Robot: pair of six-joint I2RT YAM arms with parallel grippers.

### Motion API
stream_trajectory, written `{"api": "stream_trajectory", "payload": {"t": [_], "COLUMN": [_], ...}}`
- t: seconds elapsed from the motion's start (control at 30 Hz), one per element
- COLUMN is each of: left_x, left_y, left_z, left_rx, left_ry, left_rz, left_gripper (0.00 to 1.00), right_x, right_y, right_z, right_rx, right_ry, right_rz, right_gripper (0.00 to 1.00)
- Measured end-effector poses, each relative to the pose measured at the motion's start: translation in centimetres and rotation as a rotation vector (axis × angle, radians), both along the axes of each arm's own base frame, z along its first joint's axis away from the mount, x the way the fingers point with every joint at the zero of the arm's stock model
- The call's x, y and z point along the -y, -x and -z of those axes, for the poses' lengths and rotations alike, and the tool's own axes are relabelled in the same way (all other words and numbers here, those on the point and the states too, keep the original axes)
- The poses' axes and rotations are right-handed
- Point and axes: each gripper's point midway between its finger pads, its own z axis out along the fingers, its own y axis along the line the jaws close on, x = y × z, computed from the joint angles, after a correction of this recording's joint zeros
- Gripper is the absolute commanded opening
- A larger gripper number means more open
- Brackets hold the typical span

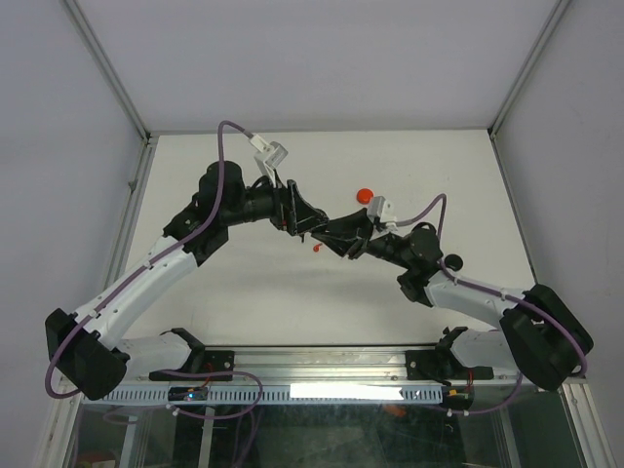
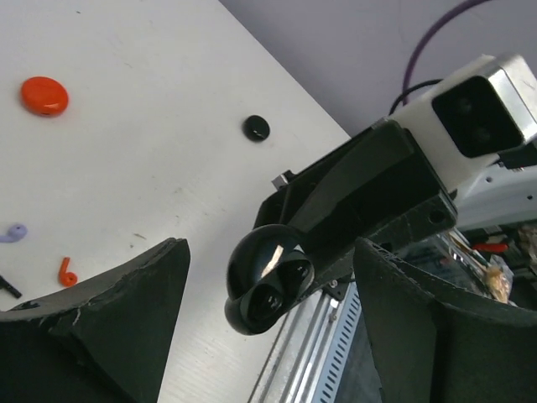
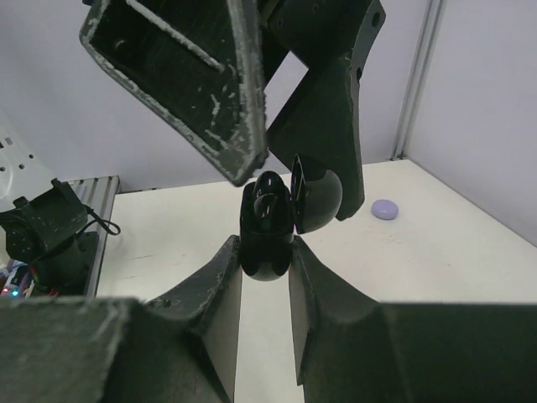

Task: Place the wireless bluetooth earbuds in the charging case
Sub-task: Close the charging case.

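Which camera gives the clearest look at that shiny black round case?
Left wrist: the black case shows large, unobstructed and open. Right wrist shows it edge-on, pinched in the right hand. From above, it is too small and dark to make out.

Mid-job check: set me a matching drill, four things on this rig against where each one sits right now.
1. open black case
2. red round case
3. red earbud
4. lavender round case

A. on the table, showing only in the right wrist view
B. clamped in the jaws of the right gripper
C. on the table, just nearside of the held case
D. on the table, far side of the held case

Pairs: 1-B, 2-D, 3-C, 4-A
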Motion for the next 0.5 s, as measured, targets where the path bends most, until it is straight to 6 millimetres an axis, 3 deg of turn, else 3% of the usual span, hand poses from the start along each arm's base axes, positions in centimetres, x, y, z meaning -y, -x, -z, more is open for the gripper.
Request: {"api": "stream_trajectory", "payload": {"t": [0.5], "left_x": [1.0], "left_y": [3.0], "left_z": [-1.8], "left_rx": [0.045], "left_ry": [0.094], "left_rz": [0.2], "left_gripper": [0.77], "right_x": [0.4], "right_y": [0.0], "right_z": [0.4], "right_rx": [-0.098], "right_ry": [-0.025], "right_rz": [-0.075], "right_gripper": [0.0]}}
